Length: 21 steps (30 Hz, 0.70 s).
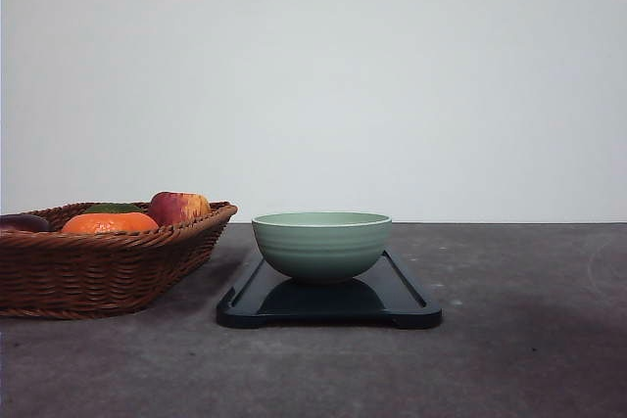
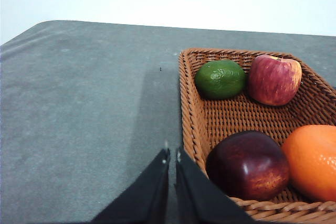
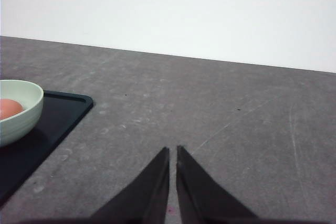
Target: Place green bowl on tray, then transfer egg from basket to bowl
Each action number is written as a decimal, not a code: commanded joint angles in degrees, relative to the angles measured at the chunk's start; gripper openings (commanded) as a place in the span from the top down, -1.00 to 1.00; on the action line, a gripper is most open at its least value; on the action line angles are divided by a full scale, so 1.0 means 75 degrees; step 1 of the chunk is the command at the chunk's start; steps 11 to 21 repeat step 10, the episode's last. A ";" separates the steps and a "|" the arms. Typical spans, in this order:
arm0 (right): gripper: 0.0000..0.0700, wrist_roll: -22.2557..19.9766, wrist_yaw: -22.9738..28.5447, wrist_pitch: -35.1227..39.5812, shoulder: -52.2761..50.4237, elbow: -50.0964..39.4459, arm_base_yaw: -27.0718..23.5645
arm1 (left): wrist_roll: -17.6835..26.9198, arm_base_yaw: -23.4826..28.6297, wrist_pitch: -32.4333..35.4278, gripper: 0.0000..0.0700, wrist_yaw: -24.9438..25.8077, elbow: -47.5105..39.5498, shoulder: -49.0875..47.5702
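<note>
Here, pale sage-green ridged ceramic bowl [image 1: 321,245] sits on flat black rectangular tray [image 1: 402,296], pinkish egg [image 3: 9,108] inside, partly cut off. Brown woven wicker basket [image 1: 108,266] beside. Left gripper [image 2: 171,156], right gripper [image 3: 172,152]: fingers together, empty.

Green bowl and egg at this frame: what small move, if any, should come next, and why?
Probably none beyond keeping both arms parked. The green bowl sits on the tray, and the egg lies inside it. The left gripper is shut beside the basket, the right gripper shut over the table; neither holds anything.
</note>
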 commanded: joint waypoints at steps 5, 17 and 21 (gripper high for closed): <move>0.95 0.0093 0.0003 0.0105 0.0003 -0.0029 -0.0009 | 0.0044 0.0006 0.0117 0.96 -0.0012 -0.0140 -0.0015; 0.95 0.0093 0.0003 0.0105 0.0003 -0.0029 -0.0009 | 0.0044 0.0006 0.0117 0.96 -0.0012 -0.0141 -0.0015; 0.95 0.0093 0.0003 0.0105 0.0003 -0.0029 -0.0009 | 0.0044 0.0006 0.0117 0.96 -0.0012 -0.0141 -0.0015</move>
